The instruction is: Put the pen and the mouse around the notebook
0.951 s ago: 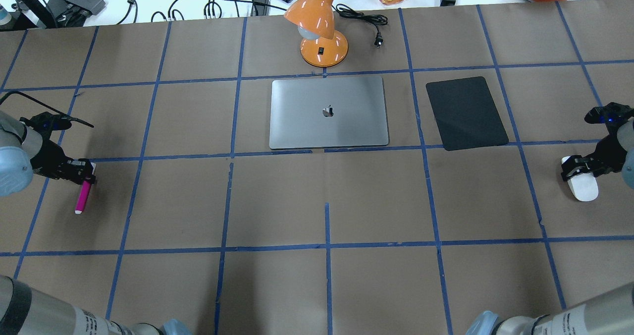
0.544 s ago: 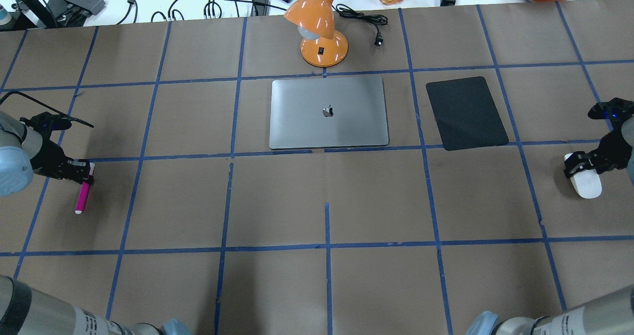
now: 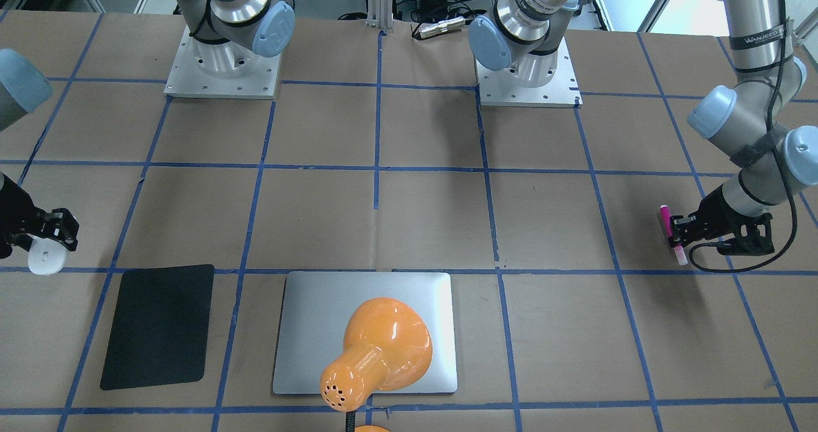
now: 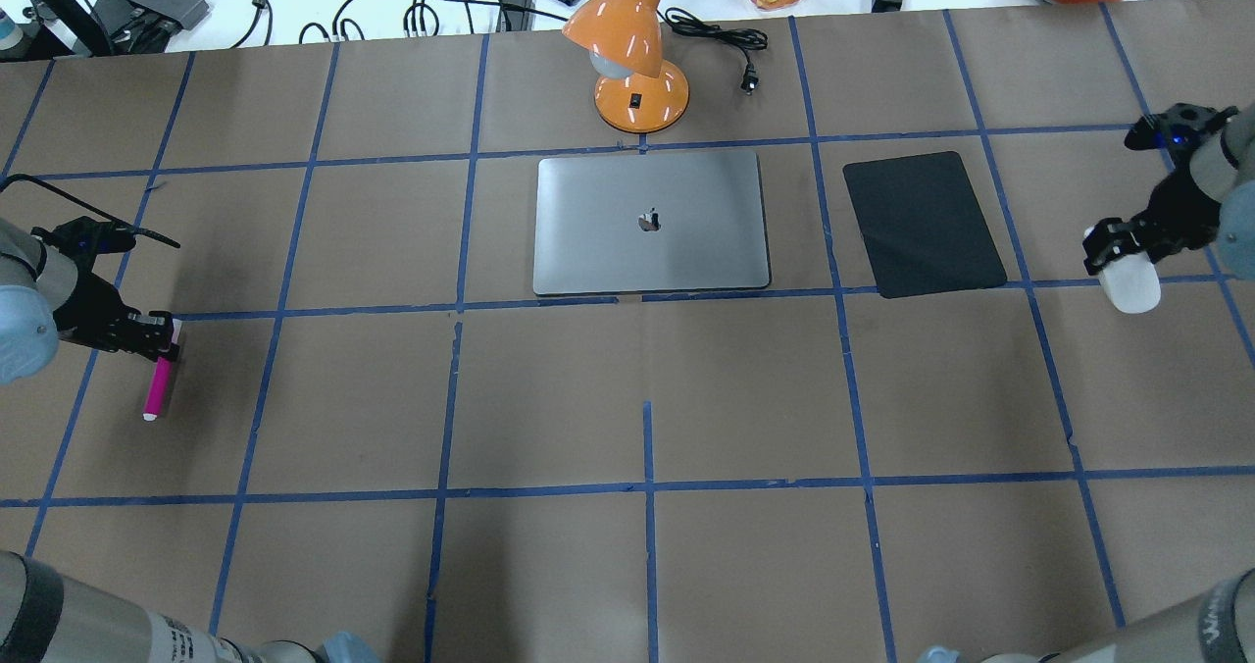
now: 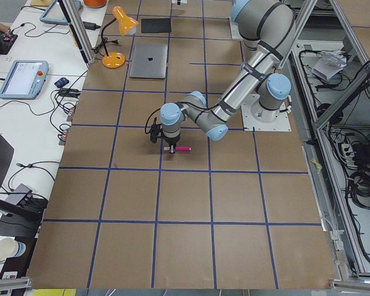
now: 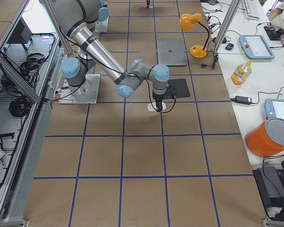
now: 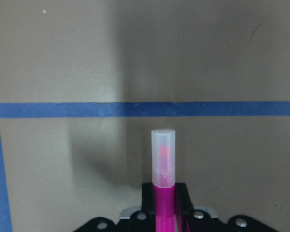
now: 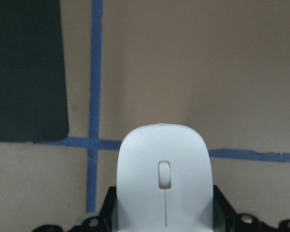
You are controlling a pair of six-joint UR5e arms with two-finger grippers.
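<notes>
1. Left pincer was clamped on the magenta barrel of the pen, with the whitish cap end sticking out past the fingers. The pen was held at the far left of the counter, well apart from the notebook.
2. Right pincer was closed on the rear of the mouse, at the far right, beside a blue tape line.
3. Notebook lay flat and closed at mid-counter.
4. Black sheet lay between mouse and notebook, near the notebook's right edge but not touching it.
5. Orange lamp stood just behind the notebook's far edge. In the front-facing view its shade hid part of the notebook.
6. Bare taped counter lay between pen and notebook.
7. Could not tell whether pen touched the counter.
</notes>
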